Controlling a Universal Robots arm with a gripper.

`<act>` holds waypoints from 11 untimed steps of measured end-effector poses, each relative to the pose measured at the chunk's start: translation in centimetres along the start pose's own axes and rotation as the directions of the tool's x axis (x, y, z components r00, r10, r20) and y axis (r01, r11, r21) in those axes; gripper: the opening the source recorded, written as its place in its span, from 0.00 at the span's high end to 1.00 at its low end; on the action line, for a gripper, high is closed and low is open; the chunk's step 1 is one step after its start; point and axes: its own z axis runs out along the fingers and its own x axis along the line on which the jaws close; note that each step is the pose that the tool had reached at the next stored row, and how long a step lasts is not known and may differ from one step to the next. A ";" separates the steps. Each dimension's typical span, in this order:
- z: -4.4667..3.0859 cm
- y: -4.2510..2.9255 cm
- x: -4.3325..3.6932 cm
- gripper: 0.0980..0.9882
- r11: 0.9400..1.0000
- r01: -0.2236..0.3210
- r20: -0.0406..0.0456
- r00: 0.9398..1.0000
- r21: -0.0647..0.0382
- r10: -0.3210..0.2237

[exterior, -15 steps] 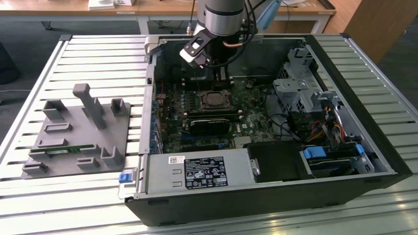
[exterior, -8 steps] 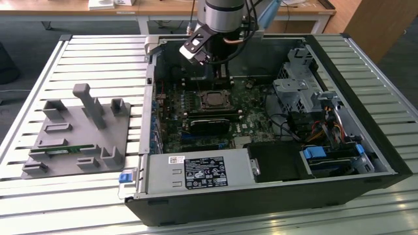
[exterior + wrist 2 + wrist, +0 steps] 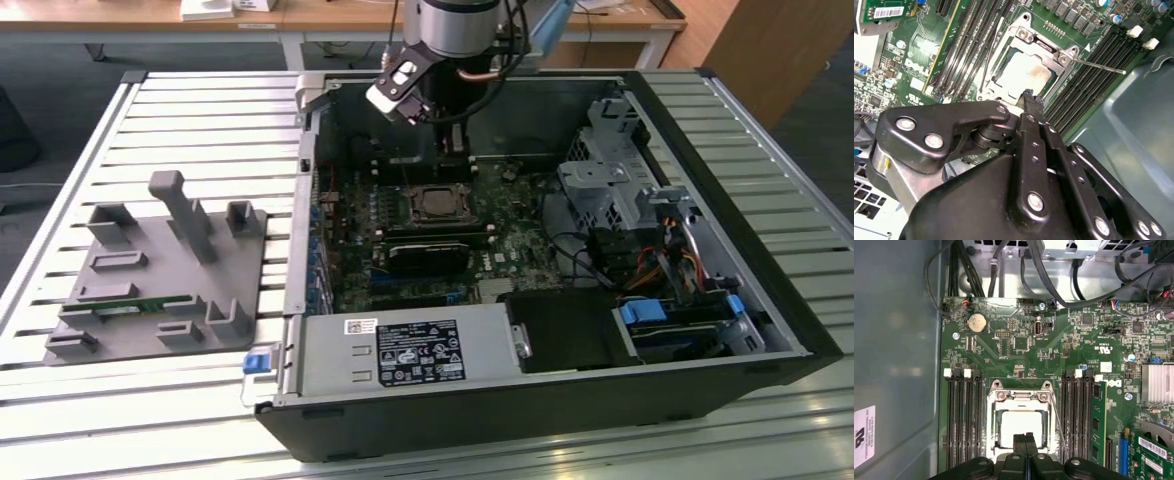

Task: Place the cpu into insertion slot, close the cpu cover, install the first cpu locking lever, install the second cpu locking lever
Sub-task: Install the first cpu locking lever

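- On the exterior view's left, one grey fixture block sits on the slatted bench and carries one green memory stick.
- Just beside it, towards the exterior view's right, lies one open computer case. Its board faces up and the arm reaches down into it.
- One insertion slot sits near the middle of the board, directly under the arm.
- One cpu lies flat inside that slot, silver top up.
- One cpu cover is folded down around the chip, whose top shows through the cover's window.
- The claw has its two fingers pressed together with nothing between them.
- In both wrist views its tips sit over the cover's edge, at the rim of the chip. I cannot tell whether they touch the metal.
- The second wrist view shows two thin locking levers. One lever runs along one side of the socket. The second lever sticks out free over the black memory slots.
- In the first wrist view, four memory slots flank the socket on each side.
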 end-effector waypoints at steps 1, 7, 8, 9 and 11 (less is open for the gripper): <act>-0.11 0.00 0.00 0.99 1.000 0.000 0.000 1.000 0.000 0.000; -0.62 0.01 0.00 0.99 1.000 0.000 0.000 1.000 -0.001 0.000; -0.62 0.01 0.00 0.99 1.000 0.004 0.000 1.000 -0.001 -0.004; -0.62 0.01 0.00 0.99 1.000 0.016 0.000 1.000 -0.001 -0.016; -0.62 0.00 -0.01 0.99 0.999 0.053 -0.001 0.999 -0.001 -0.053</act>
